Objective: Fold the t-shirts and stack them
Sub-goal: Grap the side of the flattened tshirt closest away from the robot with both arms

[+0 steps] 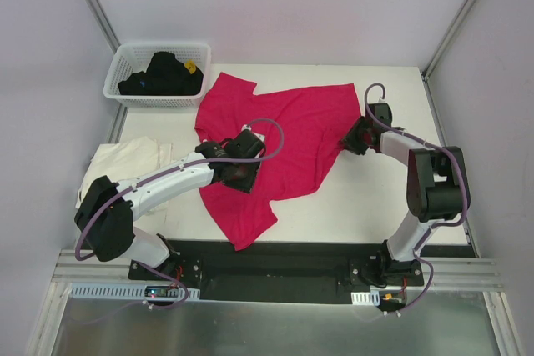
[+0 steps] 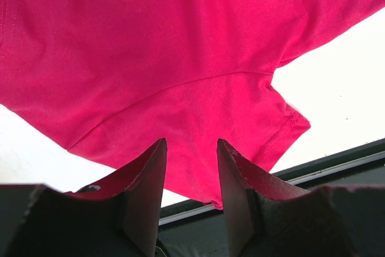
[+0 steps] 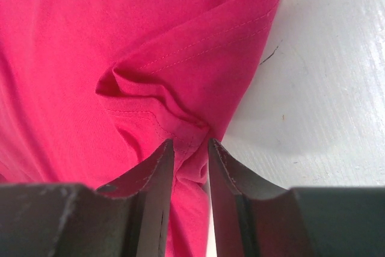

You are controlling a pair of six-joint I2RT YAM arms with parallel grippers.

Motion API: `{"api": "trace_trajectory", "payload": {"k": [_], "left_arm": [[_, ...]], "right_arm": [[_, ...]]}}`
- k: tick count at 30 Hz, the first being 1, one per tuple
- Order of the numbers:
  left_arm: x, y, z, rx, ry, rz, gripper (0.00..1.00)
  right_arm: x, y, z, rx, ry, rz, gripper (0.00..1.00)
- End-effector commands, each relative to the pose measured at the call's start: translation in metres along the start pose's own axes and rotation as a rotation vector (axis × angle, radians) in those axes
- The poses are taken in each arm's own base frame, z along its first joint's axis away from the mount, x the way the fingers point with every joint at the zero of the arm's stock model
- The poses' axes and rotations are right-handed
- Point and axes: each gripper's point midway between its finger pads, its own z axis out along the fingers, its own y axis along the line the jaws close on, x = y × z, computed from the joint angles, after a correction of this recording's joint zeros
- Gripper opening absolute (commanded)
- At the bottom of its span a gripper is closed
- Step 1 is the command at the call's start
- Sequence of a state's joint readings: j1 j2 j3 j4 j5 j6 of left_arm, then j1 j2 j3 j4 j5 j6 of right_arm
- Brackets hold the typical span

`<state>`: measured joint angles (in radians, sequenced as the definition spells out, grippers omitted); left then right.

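Magenta-red t-shirt [image 1: 292, 135] lies spread and rumpled across the middle of the table [image 1: 375, 198]. Right gripper [image 3: 191, 144] is partly open, its jaws around a bunched fold at the shirt's right edge. Left gripper [image 2: 191, 142] sits over the shirt's near-left part, jaws partly apart; whether it grips cannot be told. Cream-white t-shirt [image 1: 125, 156] lies at the table's left edge.

on the table [image 1: 367, 198], far left corner: basket [image 1: 125, 97] with clothes [image 1: 163, 77] inside; mid-table, one t-shirt [image 1: 300, 131], right gripper [image 1: 346, 142] at its right edge; other t-shirt [image 1: 125, 156] at left edge.
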<state>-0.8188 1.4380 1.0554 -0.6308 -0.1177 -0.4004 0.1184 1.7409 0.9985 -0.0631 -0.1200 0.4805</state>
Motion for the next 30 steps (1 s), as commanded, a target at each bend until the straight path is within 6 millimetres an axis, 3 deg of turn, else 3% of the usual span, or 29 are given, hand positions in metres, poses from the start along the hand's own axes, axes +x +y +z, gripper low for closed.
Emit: {"api": "trace_trajectory", "payload": {"k": [1,7,18,24,30], "left_arm": [[-0.015,-0.002,-0.007,-0.005,-0.046,0.025,0.38],[-0.015,-0.003,-0.005,-0.006,-0.042,0.032,0.38],[-0.013,-0.004,0.000,-0.006,-0.022,0.041,0.38],[-0.011,-0.006,0.002,0.006,-0.012,0.040,0.38],[-0.010,-0.005,0.001,0.006,-0.011,0.035,0.38]], "right_arm": [[-0.005,0.013,0.003,-0.034,-0.011,0.003,0.32],[-0.005,0.014,0.007,-0.032,-0.008,0.002,0.32],[-0.009,0.017,0.007,-0.032,-0.014,-0.003,0.13],[-0.010,0.014,-0.001,-0.019,-0.029,-0.014,0.14],[-0.010,0.011,0.001,-0.011,-0.024,-0.012,0.22]]}}
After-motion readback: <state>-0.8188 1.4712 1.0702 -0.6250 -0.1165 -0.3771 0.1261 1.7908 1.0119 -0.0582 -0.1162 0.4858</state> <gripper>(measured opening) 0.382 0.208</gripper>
